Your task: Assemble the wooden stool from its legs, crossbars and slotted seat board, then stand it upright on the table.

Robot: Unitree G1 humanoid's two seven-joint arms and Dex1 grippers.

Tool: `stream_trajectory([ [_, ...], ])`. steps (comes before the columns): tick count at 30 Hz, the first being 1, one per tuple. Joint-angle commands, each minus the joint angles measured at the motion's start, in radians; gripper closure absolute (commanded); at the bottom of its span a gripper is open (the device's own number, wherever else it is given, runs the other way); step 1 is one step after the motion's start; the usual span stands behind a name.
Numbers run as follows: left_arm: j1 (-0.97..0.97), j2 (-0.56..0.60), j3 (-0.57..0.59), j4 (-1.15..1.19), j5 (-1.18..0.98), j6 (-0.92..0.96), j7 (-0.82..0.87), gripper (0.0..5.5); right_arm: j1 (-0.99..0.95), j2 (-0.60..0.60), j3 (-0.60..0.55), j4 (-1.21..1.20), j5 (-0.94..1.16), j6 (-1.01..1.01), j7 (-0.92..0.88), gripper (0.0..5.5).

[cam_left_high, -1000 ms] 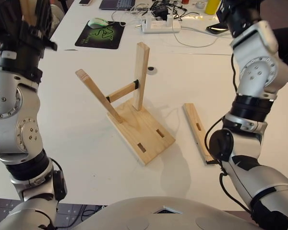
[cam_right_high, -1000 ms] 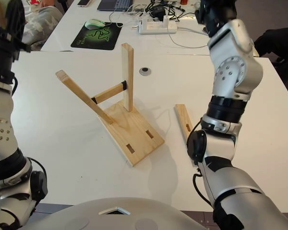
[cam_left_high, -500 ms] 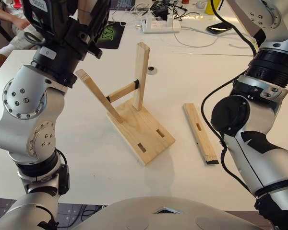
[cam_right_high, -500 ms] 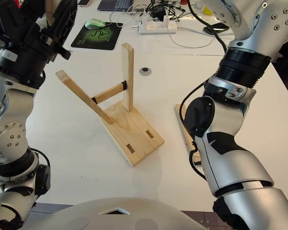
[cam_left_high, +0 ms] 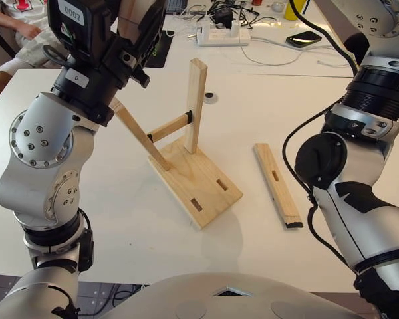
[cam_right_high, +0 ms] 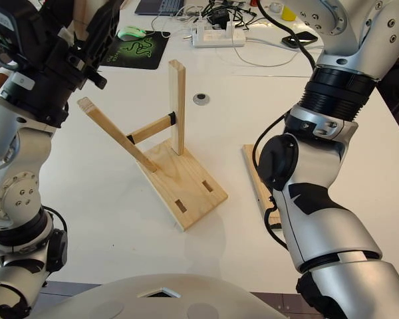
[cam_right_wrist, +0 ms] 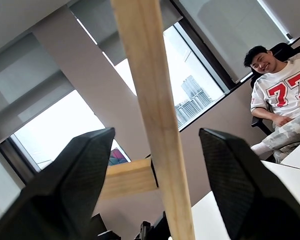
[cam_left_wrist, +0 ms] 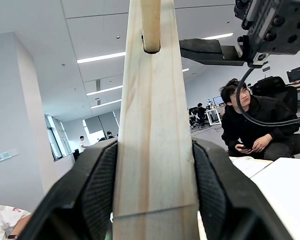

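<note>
The slotted seat board (cam_left_high: 206, 186) lies on the white table with two legs (cam_left_high: 195, 103) standing in it, joined by a crossbar (cam_left_high: 169, 127); one leg leans left. A loose slotted leg (cam_left_high: 276, 184) lies flat to its right. High over the table's back left, my left gripper (cam_left_wrist: 155, 145) is shut on a wooden leg (cam_left_wrist: 155, 105) with a crossbar end (cam_left_wrist: 151, 25) set in its top. Up in the air, my right gripper (cam_right_wrist: 157, 135) is open, with the same leg (cam_right_wrist: 150, 100) and its crossbar (cam_right_wrist: 130, 177) between the fingers, clear of both.
A black mouse pad with a mouse (cam_right_high: 134, 46), a power strip (cam_right_high: 218, 36), cables and a phone (cam_left_high: 304, 38) lie along the table's far side. A small black disc (cam_right_high: 200, 99) sits behind the seat board.
My left arm has swung in over the table's back left, and my right forearm has moved up and outward. The seat board, its legs and the loose leg have stayed put.
</note>
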Motion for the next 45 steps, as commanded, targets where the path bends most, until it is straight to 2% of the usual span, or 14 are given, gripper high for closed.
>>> stream_trajectory([
  [1, 0.011, -0.002, -0.027, -0.017, -0.001, -0.005, -0.021, 3.43, 0.003, -0.006, 0.046, -0.012, 0.031, -0.035, -0.016, 2.37],
  [4, 0.021, -0.005, -0.037, -0.02, 0.008, -0.011, -0.021, 3.43, -0.003, -0.013, 0.066, -0.003, 0.025, -0.066, -0.017, 2.37],
  [14, 0.043, -0.003, -0.019, -0.019, 0.028, -0.03, -0.022, 3.43, 0.004, -0.058, 0.101, 0.03, 0.017, -0.096, -0.007, 4.01],
  [17, 0.043, -0.003, -0.017, -0.02, 0.028, -0.028, -0.023, 3.43, 0.016, -0.057, 0.114, 0.014, 0.019, -0.097, -0.008, 4.32],
  [26, 0.048, -0.012, -0.01, -0.021, 0.006, 0.005, -0.017, 3.43, 0.008, -0.067, 0.137, 0.011, 0.004, -0.12, 0.008, 4.37],
  [27, 0.052, -0.016, -0.007, -0.021, 0.0, 0.011, -0.014, 3.06, 0.005, -0.07, 0.138, 0.013, 0.003, -0.123, 0.012, 4.37],
  [30, 0.058, -0.022, -0.001, -0.022, -0.004, 0.02, -0.007, 2.76, 0.0, -0.078, 0.139, 0.024, 0.001, -0.126, 0.021, 4.44],
  [34, 0.063, -0.023, 0.024, -0.014, -0.01, 0.043, 0.005, 2.03, 0.0, -0.097, 0.141, 0.039, -0.025, -0.126, 0.043, 4.45],
  [35, 0.068, -0.02, 0.031, -0.014, -0.012, 0.048, 0.005, 1.85, 0.0, -0.109, 0.14, 0.046, -0.042, -0.128, 0.053, 4.45],
  [40, 0.095, 0.0, 0.094, -0.037, -0.034, 0.084, 0.008, 1.83, 0.002, -0.217, 0.155, 0.058, -0.256, -0.186, 0.164, 4.45],
  [45, 0.116, 0.026, 0.2, -0.074, -0.052, 0.121, 0.029, 1.83, 0.115, -0.326, 0.179, -0.104, -0.356, -0.11, 0.287, 4.45],
])
